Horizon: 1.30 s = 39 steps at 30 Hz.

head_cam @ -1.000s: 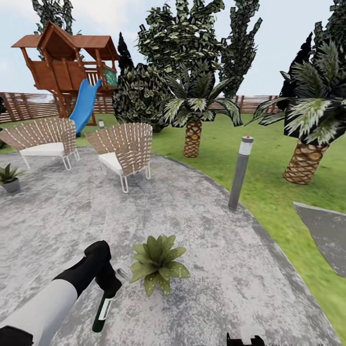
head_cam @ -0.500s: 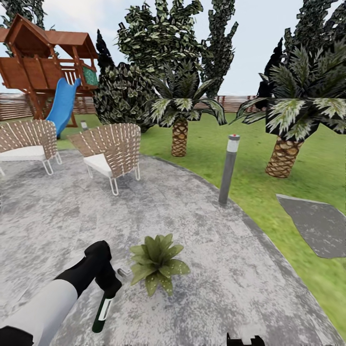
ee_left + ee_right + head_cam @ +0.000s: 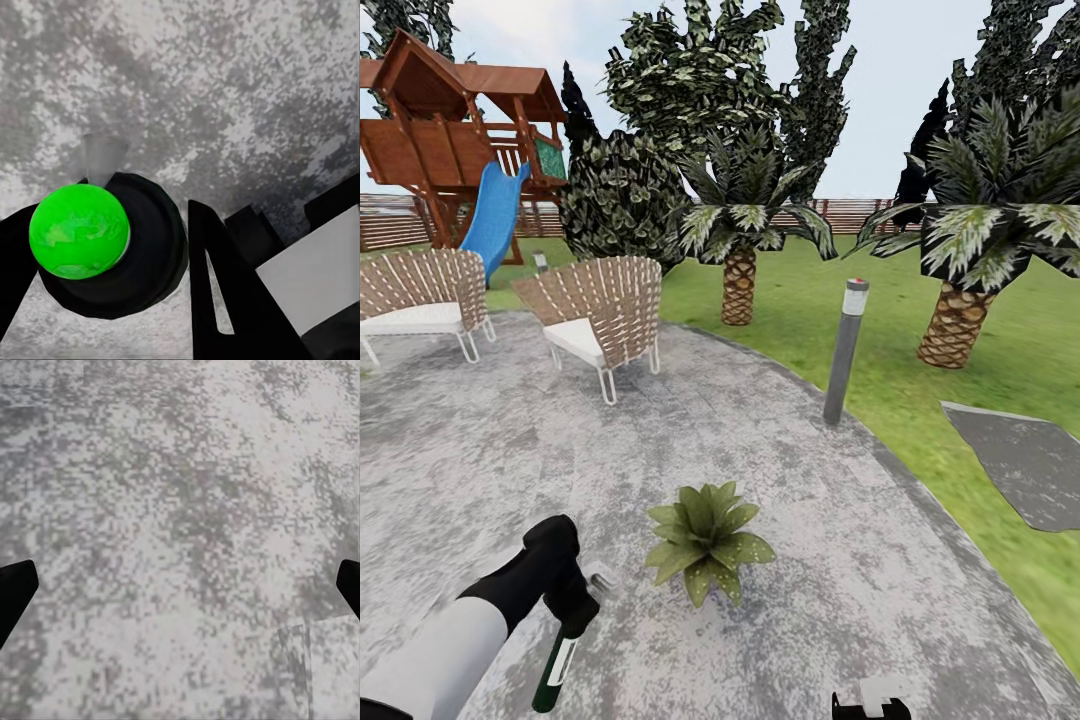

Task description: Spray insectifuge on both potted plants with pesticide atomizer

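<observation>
Atomizer (image 3: 556, 668) hangs base-down, clamped in the left gripper (image 3: 574, 612) near its trigger head, above the patio (image 3: 840, 560) and just beside the potted plant (image 3: 707, 541); right gripper's fingers (image 3: 15, 592) stand wide apart, empty. Judged light, rigid, smooth-walled; gripping high by the head suits spraying, though the slim body may swing.

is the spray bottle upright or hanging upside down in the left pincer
Upright: the slim dark green-black spray bottle with a white label hangs below the left pincer, its pale grey trigger head uppermost, over the mottled grey stone patio.
</observation>
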### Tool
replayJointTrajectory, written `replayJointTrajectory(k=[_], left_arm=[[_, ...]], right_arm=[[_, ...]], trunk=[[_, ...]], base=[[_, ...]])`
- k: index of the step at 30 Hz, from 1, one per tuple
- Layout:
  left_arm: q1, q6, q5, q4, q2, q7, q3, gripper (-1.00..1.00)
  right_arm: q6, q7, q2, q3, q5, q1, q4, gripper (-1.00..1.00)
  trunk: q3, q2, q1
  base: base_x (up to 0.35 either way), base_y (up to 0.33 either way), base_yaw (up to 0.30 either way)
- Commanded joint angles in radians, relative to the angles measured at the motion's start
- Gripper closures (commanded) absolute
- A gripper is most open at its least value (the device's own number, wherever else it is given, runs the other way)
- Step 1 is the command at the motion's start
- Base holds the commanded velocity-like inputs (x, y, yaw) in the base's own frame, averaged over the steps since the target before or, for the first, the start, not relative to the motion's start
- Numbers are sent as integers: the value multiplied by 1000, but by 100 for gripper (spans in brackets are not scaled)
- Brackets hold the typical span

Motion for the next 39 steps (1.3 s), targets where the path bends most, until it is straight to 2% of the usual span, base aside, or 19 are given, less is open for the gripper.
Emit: replayJointTrajectory(k=[1, 7, 16, 18, 22, 24, 27, 30, 39], left_arm=[[7, 5, -8, -2, 1, -5, -2, 100], [35, 4, 5, -15, -16, 53, -2, 100], [42, 3, 10, -21, -20, 108, 12, 100], [42, -14, 11, -21, -20, 124, 34, 100], [42, -153, 52, -15, -38, 145, 143, 100], [42, -176, 61, -10, -43, 184, 161, 100], [43, -183, 65, -5, -58, 218, 166, 100], [44, -184, 62, -4, -65, 223, 167, 100], [49, -185, 54, -4, -47, 228, 171, 100]], right_arm=[[-3, -3, 0, 9, -10, -1, 1, -100], [-3, -3, 0, 9, -10, -1, 1, -100], [-3, -3, 0, 9, -10, -1, 1, -100], [-3, -3, 1, 9, -10, -1, 1, -100], [-3, -3, 1, 9, -10, -1, 1, -100], [-3, -3, 1, 9, -10, -1, 1, -100], [-3, -3, 1, 9, -10, -1, 1, -100], [-3, -3, 1, 9, -10, -1, 1, -100], [-3, -4, 2, 9, -10, -1, 1, -100]], trunk=[[-1, 0, 0], [-1, 0, 0], [-1, 0, 0], [-1, 0, 0], [-1, 0, 0], [-1, 0, 0], [-1, 0, 0], [-1, 0, 0], [-1, 0, 0]], base=[[0, 2, 0], [0, 0, 0], [0, 0, 0], [0, 0, 0], [0, 0, 0], [0, 0, -41], [0, 0, -200], [0, 0, -283], [-117, 77, -204]])
